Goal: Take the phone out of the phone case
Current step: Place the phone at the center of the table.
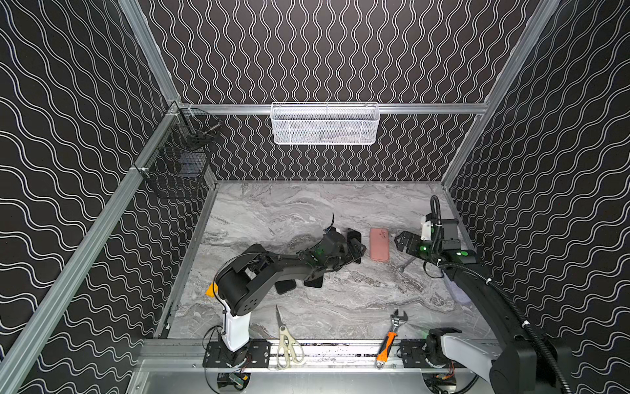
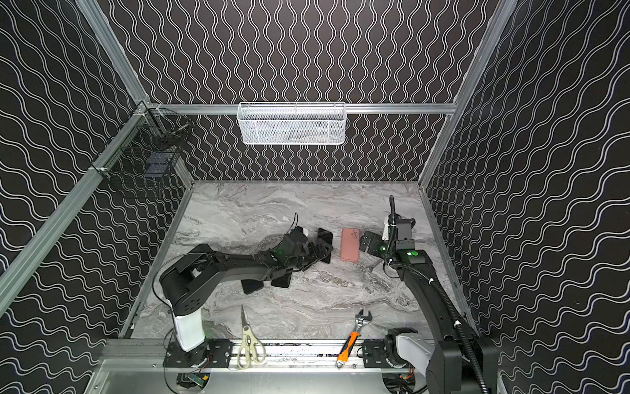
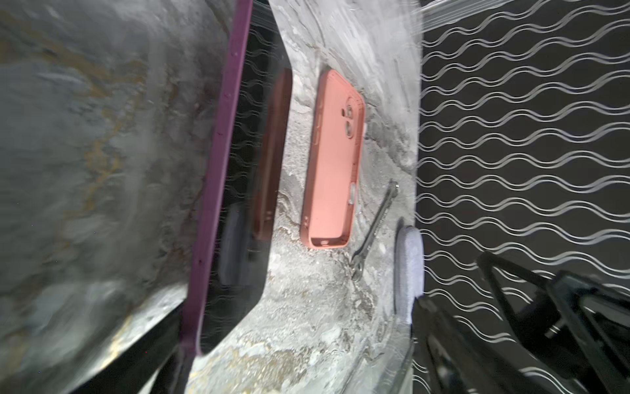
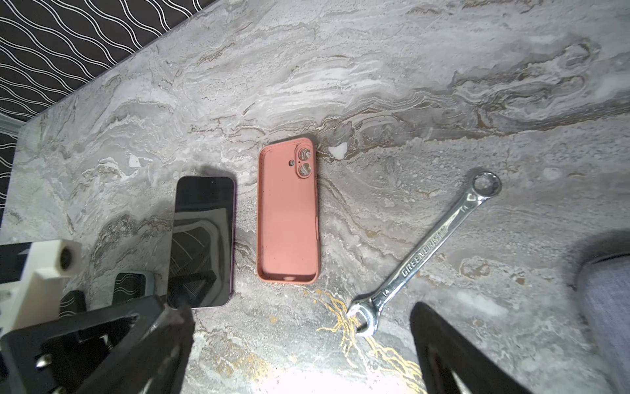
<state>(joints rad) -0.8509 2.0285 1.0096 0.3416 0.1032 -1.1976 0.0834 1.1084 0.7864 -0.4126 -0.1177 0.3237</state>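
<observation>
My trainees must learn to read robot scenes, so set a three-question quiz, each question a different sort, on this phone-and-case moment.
1. True or false: the pink phone case lies empty on the marble table.
2. What lies beside the case, opposite the phone? A) scissors B) combination wrench C) adjustable wrench
3. Fill in: the left gripper and right gripper both stand ____.
Key: 1 true; 2 B; 3 open.

Wavy-lined black walls (image 1: pixel 324 51) (marble tabletop (image 1: pixel 306 211))
</observation>
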